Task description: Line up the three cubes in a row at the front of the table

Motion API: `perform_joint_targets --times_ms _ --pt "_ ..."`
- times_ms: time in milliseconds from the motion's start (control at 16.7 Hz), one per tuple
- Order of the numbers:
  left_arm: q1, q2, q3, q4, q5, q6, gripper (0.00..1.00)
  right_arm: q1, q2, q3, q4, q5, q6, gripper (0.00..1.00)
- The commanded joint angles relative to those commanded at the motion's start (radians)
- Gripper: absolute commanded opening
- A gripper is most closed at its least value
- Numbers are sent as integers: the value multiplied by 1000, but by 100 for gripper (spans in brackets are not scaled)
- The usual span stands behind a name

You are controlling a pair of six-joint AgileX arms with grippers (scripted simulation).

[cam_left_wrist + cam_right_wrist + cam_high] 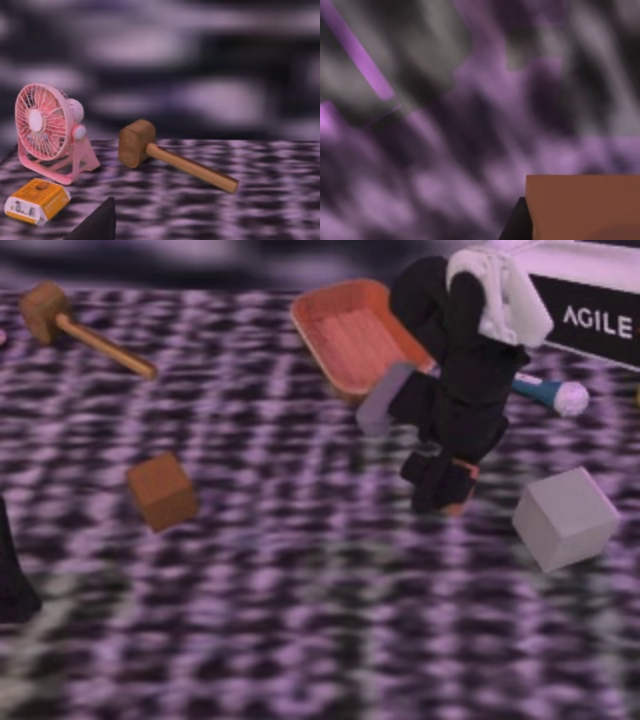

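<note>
The landmark for all positions below is the orange-red tray (350,332), which lies at the far side of the table (300,620).

**Right arm.** The right gripper (440,485) is below the tray toward the front, reaching down from the arm at the top view's right. A sliver of orange shows at its fingertips, and the right wrist view shows a flat orange-brown face filling one corner close to the camera. This is judged to be the small orange cube (582,207), held between closed fingers. Whether it rests on the table or is lifted clear cannot be told.

**Left arm.** The left arm is parked at the table's left edge, well apart from the tray. Only a dark finger tip (97,225) shows in its wrist view; how far the gripper is open cannot be told.

**Other cubes.**
- Brown cube (160,490): left of the tray and nearer the front, standing alone, turned at an angle.
- Pale cube (565,517): right of the tray and nearer the front, just beside the right gripper, also turned.

**Progress.** No row exists yet. The cubes lie scattered across the middle, none at the front edge. All three placements remain; the small cube is judged to be first.

**Clutter.** A mallet (85,328) lies far left of the tray.
</note>
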Motion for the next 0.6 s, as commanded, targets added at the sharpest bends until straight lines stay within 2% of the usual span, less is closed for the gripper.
perform_joint_targets --times_ms 240,600 --pt "0 0 0 0 0 0 100 10 -23 -34 7 -2 -36 0" --pt "0 0 0 0 0 0 100 99 -198 -245 39 -8 -272 0"
